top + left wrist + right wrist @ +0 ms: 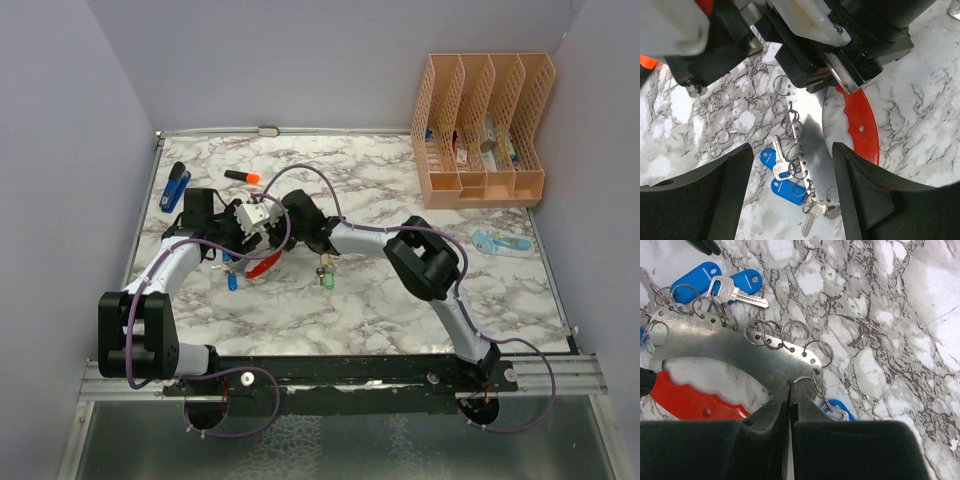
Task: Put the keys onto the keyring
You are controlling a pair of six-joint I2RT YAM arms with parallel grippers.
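The keyring (812, 145) lies flat on the marble, a silver plate with a red side (860, 125) and several split rings along its edge. Two blue-headed keys (787, 191) and bare metal keys hang from those rings. My left gripper (791, 146) is open, its fingers straddling the plate from above. My right gripper (791, 385) is shut, its tips on the plate's end (790, 360) beside a ring carrying another blue key (840, 407). Nothing shows between its fingers. In the top view both grippers (238, 252) (272, 240) meet over the keyring (262, 265). Green and yellow keys (326, 276) lie apart to the right.
An orange marker (241, 177) and a blue stapler (175, 187) lie at the back left. A peach desk organiser (480, 130) stands at the back right, with a light-blue object (500, 243) in front of it. Walls enclose the table on three sides.
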